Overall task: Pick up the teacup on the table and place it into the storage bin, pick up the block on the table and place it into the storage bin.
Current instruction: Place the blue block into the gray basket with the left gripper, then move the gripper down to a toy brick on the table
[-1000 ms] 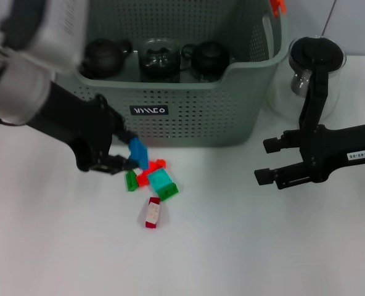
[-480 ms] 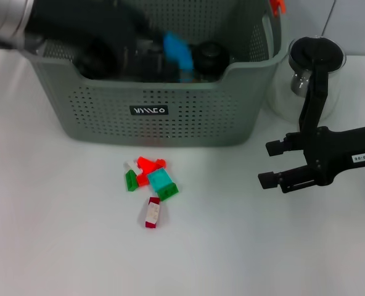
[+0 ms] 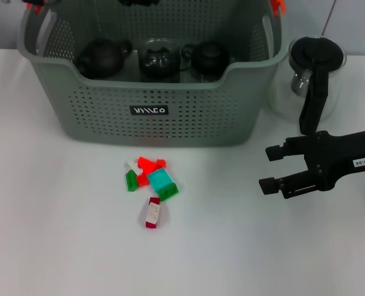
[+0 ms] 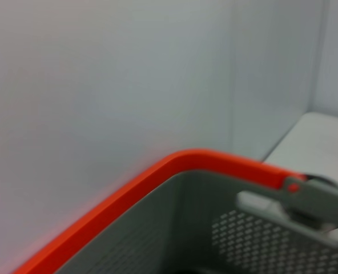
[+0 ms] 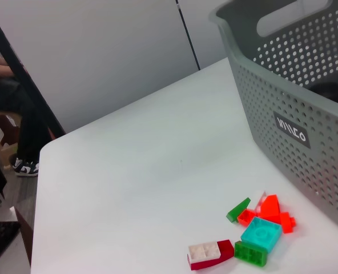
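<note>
The grey-green storage bin (image 3: 170, 132) stands at the back of the table and also shows in the right wrist view (image 5: 306, 103). Three dark tea vessels (image 3: 159, 58) sit inside it; no teacup shows on the table. A small pile of blocks lies in front of the bin: red (image 3: 148, 165), green (image 3: 131, 180), teal (image 3: 161, 179) and a white-and-crimson one (image 3: 151, 213). My left gripper (image 3: 138, 2) is only a dark sliver at the top edge above the bin. My right gripper (image 3: 270, 167) hovers open and empty, right of the blocks.
A glass pitcher with a black handle (image 3: 315, 68) stands right of the bin, just behind my right arm. The left wrist view shows the bin's orange rim (image 4: 157, 177) against a wall. The table's far edge (image 5: 37, 171) shows in the right wrist view.
My left arm lifted a blue block from the pile, carried it over the bin, then rose almost out of view; the blue block no longer shows. The right gripper drifted slightly right.
</note>
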Controlling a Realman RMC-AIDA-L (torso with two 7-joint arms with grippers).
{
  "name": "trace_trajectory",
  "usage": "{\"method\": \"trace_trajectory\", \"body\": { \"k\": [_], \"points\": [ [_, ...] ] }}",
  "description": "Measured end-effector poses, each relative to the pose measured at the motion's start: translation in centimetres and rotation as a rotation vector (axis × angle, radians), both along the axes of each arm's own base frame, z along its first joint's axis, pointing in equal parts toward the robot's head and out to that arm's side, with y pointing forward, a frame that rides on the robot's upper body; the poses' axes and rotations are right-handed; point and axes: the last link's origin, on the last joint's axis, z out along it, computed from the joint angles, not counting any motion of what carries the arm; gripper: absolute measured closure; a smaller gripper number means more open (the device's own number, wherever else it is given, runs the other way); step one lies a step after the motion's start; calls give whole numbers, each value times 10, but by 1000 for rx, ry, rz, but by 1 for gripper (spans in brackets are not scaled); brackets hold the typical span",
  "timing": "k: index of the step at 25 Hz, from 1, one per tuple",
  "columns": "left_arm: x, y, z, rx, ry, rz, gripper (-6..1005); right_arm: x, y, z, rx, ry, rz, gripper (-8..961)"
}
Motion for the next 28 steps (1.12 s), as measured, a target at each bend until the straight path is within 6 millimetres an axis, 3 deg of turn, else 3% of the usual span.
{"method": "trace_trajectory", "body": {
  "k": [10,17,25,28],
  "points": [
    [-6,6,-14,54,68,53,526,0,0,0,0,-2,8,38],
    [-9,2,-5,115,71,44,521,0,-1,-1,2,-1,14,37],
    [-2,-29,13,123,62,8,113,0,-1,-1,3,-1,22,37],
    [1,-52,14,70,42,-14,113,0,0,-1,4,-2,23,37]
  ]
}}
